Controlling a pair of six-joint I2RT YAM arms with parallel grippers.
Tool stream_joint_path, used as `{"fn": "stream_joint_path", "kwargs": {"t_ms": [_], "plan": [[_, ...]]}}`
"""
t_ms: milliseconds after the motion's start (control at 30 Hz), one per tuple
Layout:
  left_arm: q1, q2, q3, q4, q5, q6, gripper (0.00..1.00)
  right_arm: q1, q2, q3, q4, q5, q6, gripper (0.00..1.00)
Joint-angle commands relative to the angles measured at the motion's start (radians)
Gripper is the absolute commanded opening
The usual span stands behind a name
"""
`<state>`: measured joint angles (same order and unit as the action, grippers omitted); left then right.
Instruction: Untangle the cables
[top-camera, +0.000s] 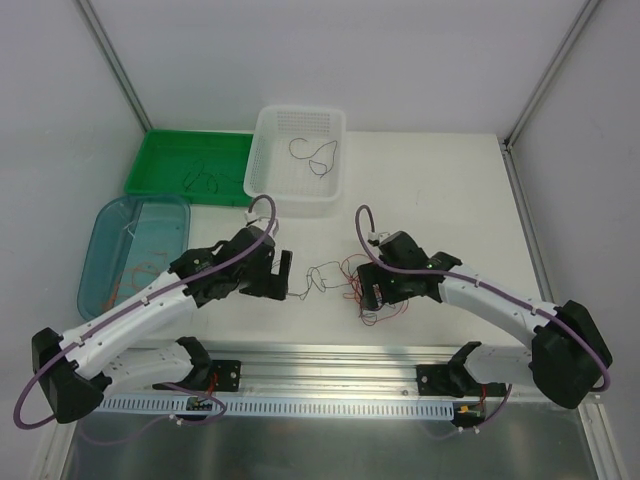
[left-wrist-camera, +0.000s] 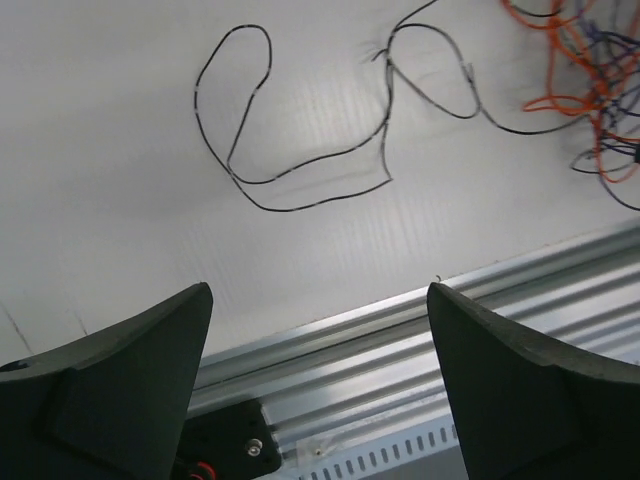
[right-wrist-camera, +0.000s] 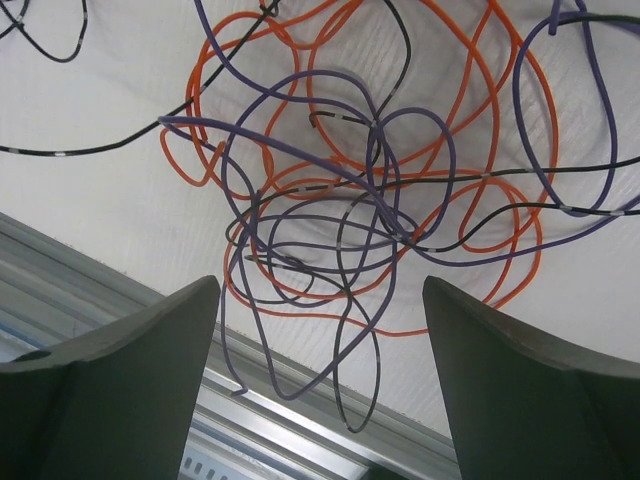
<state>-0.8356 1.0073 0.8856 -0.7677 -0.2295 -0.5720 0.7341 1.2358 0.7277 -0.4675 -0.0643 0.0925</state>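
Observation:
A tangle of thin red/orange, purple and black cables (top-camera: 365, 290) lies on the white table in front of the arms. In the right wrist view the tangle (right-wrist-camera: 370, 200) lies just ahead of my right gripper (right-wrist-camera: 320, 285), which is open and empty; a purple loop and a black loop hang between its fingers. A single black cable (left-wrist-camera: 300, 170) trails left from the tangle in loose loops. My left gripper (left-wrist-camera: 318, 290) is open and empty, a little short of it. In the top view the left gripper (top-camera: 287, 278) and the right gripper (top-camera: 368, 297) face each other across the cables.
A white basket (top-camera: 300, 108) at the back holds two dark strands. A green tray (top-camera: 165, 160) holds dark strands. A blue bin (top-camera: 95, 240) at the left holds orange strands. An aluminium rail (top-camera: 330, 360) runs along the table's near edge.

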Motion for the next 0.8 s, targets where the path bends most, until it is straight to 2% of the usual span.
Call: {"fn": "stream_joint_path", "kwargs": {"t_ms": [0, 100, 167, 233, 333, 367, 467, 767], "plan": [[0.007, -0.015, 0.134, 0.071, 0.140, 0.218, 0.91, 0.013, -0.025, 0.035, 0.009, 0.027, -0.027, 0.87], [0.016, 0.059, 0.211, 0.100, 0.180, 0.366, 0.90, 0.017, -0.045, 0.032, 0.010, 0.027, -0.034, 0.87], [0.051, 0.151, 0.248, 0.125, 0.284, 0.443, 0.89, 0.022, -0.065, 0.024, 0.018, 0.029, -0.036, 0.87], [0.084, 0.244, 0.286, 0.159, 0.420, 0.469, 0.86, 0.024, -0.085, 0.015, 0.024, 0.031, -0.036, 0.87], [0.135, 0.373, 0.329, 0.212, 0.519, 0.507, 0.81, 0.030, -0.130, -0.002, 0.036, 0.029, -0.039, 0.87], [0.136, 0.408, 0.343, 0.215, 0.536, 0.521, 0.78, 0.034, -0.140, -0.008, 0.043, 0.027, -0.036, 0.87], [0.136, 0.539, 0.406, 0.219, 0.599, 0.590, 0.77, 0.036, -0.185, -0.025, 0.053, 0.027, -0.033, 0.87], [0.150, 0.846, 0.541, 0.228, 0.624, 0.679, 0.62, 0.037, -0.196, -0.028, 0.070, 0.020, -0.031, 0.87]]}}
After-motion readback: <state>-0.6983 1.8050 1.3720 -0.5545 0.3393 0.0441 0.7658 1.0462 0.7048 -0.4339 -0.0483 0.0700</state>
